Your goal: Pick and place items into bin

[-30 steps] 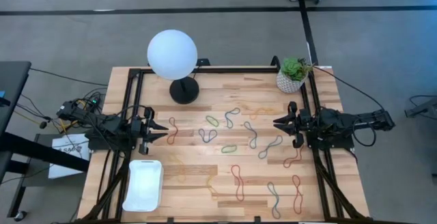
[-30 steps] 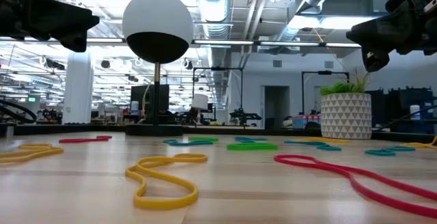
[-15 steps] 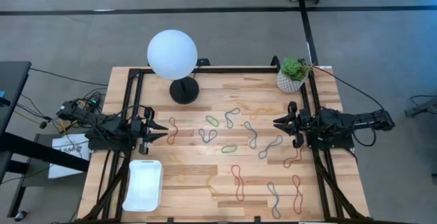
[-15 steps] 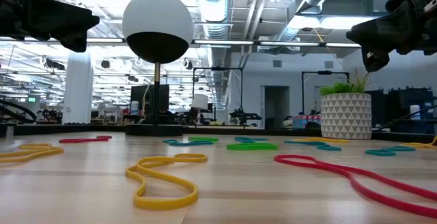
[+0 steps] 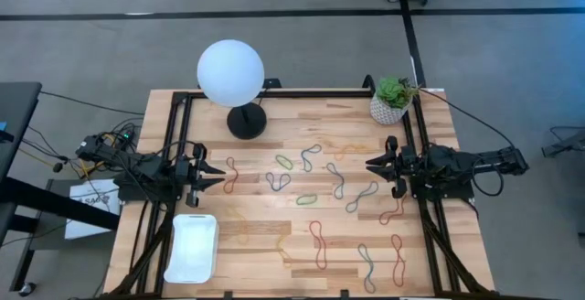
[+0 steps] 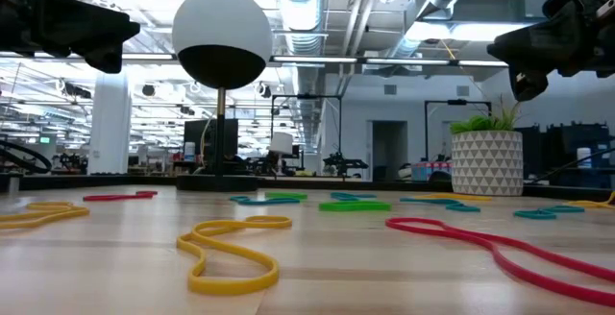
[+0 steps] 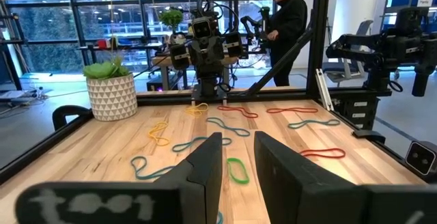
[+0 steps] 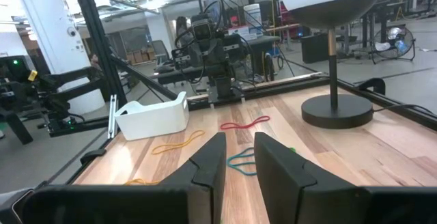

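Thin twisted rubber bands (image 5: 317, 241) litter the pale wooden desk (image 5: 256, 245). The smooth white shallow tray (image 5: 191, 247) sits empty. The left pincer (image 5: 218, 177) and right pincer (image 5: 371, 165) hover slightly spread, pinching nothing.

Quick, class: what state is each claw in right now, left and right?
Left claw: open, fingers parted, holding nothing.
Right claw: open, fingers parted, holding nothing.

A: Light is bright and even from overhead; the table (image 5: 274, 236) shows only soft, short shadows.

B: In the low view, ceiling strips glare and the nearest yellow band (image 6: 231, 253) looks soft.

A: The wrist views blur their own fingers (image 7: 208, 173) up close; the room beyond stays fairly sharp.
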`<state>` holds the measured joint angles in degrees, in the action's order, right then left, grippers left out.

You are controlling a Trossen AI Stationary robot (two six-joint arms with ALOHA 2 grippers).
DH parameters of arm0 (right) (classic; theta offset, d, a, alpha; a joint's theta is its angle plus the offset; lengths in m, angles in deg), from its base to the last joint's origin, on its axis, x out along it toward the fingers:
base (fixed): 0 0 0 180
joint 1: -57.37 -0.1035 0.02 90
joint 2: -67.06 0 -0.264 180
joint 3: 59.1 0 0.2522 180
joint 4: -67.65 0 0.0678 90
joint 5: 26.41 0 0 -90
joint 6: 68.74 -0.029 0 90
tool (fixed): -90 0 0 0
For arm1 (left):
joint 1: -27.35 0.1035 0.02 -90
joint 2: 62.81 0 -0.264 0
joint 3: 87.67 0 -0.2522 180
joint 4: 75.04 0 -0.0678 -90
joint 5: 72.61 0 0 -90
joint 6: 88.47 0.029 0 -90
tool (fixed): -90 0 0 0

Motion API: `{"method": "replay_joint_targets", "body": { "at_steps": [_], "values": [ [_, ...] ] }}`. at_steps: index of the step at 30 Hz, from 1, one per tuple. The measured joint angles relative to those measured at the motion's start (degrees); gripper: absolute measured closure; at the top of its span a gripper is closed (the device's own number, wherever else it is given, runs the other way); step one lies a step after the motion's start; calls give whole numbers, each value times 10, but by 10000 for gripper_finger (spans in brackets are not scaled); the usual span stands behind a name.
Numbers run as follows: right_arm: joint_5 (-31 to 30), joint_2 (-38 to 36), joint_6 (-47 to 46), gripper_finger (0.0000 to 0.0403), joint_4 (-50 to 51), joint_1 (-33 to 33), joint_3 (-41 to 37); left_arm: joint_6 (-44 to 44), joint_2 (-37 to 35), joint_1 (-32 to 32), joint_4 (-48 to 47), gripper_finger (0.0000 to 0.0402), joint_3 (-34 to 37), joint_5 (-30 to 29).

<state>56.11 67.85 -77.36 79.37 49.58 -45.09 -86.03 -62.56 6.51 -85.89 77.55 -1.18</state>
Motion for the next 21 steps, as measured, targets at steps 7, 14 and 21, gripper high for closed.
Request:
{"method": "replay_joint_targets", "body": {
  "at_steps": [7,14,21],
  "values": [
    [0,0,0,332,0,0,0,0,0,0,0,324,0,0],
    [0,0,0,332,0,0,0,1,0,0,0,324,0,0],
    [0,0,0,332,0,0,0,0,0,0,0,324,0,0]
  ]
}}
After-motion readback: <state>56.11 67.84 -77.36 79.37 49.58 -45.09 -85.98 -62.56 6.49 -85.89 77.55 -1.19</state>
